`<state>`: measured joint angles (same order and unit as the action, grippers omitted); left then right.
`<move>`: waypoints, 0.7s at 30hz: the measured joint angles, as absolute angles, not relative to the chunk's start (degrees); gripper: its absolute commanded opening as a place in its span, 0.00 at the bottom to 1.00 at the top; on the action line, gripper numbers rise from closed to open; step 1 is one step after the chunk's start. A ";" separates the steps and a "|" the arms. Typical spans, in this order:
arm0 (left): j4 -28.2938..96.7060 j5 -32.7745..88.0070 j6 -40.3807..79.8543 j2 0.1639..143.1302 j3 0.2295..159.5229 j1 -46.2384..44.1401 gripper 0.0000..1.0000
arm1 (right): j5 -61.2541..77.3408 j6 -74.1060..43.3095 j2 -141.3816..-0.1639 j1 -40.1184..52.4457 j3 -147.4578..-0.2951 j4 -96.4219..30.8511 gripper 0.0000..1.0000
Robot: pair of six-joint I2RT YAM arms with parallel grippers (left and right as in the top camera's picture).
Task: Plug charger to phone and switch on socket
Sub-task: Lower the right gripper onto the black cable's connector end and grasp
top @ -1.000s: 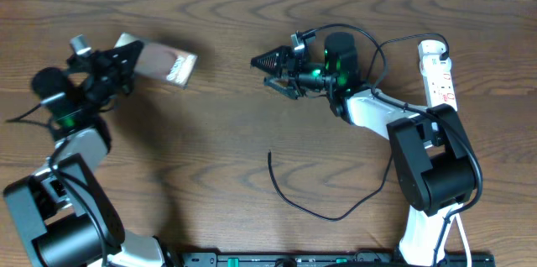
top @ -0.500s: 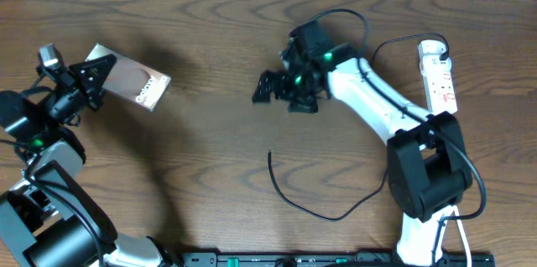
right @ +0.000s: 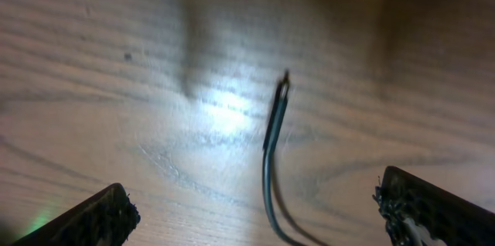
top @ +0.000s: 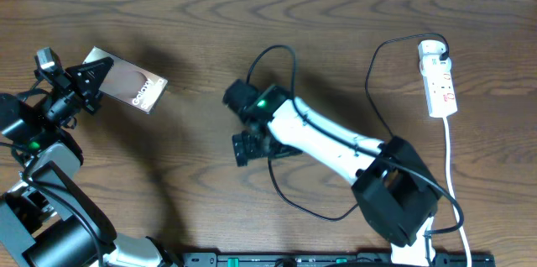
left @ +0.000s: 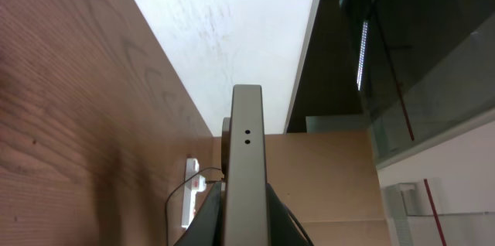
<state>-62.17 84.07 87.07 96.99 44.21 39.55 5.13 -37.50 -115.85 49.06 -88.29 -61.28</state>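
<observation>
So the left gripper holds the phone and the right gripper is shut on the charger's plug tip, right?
Not shut: the right wrist view shows the right gripper open, the charger's plug tip lying on the table between its fingers. The left gripper does hold the phone.

My left arm (top: 38, 133) folds in at the far left, its wrist raised and my left gripper (top: 84, 82) clamped on the phone (top: 130, 82). My right arm (top: 327, 137) stretches out toward the middle, wrist bent downward, my right gripper (top: 242, 148) facing down with its fingers (right: 85, 219) spread wide.
</observation>
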 measured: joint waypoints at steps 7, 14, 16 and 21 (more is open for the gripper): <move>-62.17 84.14 87.07 96.99 44.21 39.55 0.07 | -0.27 -43.66 -115.85 51.35 -87.99 -62.43 0.80; -62.17 84.14 87.07 96.99 44.21 39.55 0.07 | -2.17 -47.11 -115.85 51.35 -83.37 -59.13 0.63; -62.19 84.14 87.07 96.99 44.21 39.55 0.07 | -2.22 -47.64 -115.85 51.35 -82.61 -58.67 0.54; -62.17 84.14 87.07 96.99 44.21 39.55 0.07 | -2.09 -48.47 -115.85 51.35 -81.36 -57.54 0.51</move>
